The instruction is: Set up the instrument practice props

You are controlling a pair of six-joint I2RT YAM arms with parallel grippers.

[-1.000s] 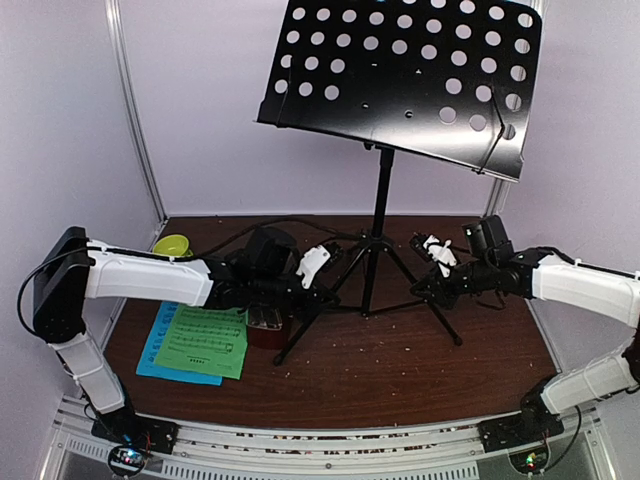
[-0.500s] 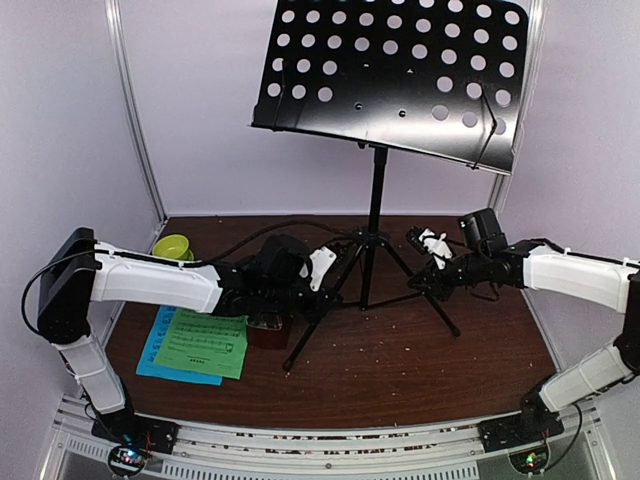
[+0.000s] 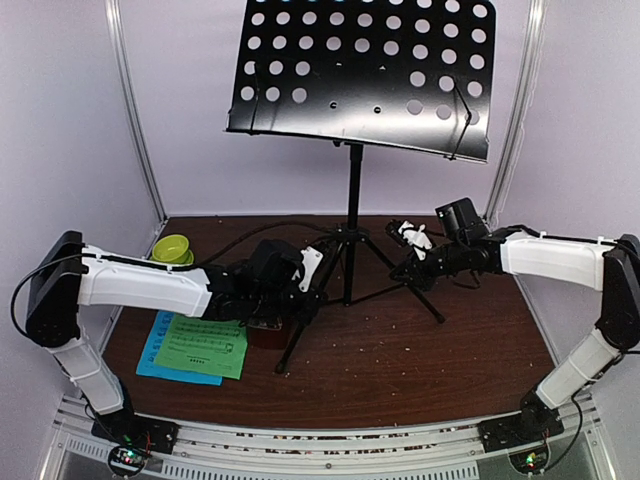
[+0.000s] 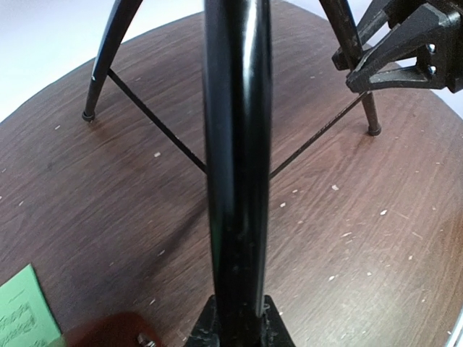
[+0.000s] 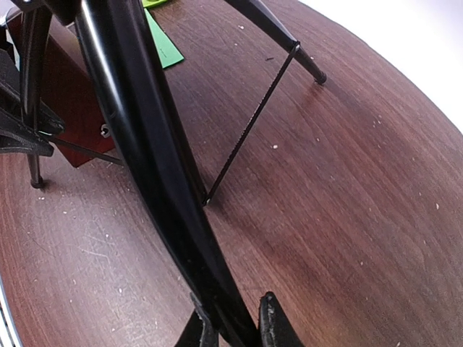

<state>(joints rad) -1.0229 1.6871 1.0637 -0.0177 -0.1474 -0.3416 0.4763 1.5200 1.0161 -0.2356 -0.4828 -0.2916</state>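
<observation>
Both clamped on music stand [image 3: 360,70] legs | left fingers [image 4: 275,333] | right fingers [image 5: 272,322]

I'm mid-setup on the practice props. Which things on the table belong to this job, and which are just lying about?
Part of the job:
music stand
green sheet
blue sheet, mostly under the green one
metronome, partly hidden

Just lying about:
small green bowl, back left corner
</observation>
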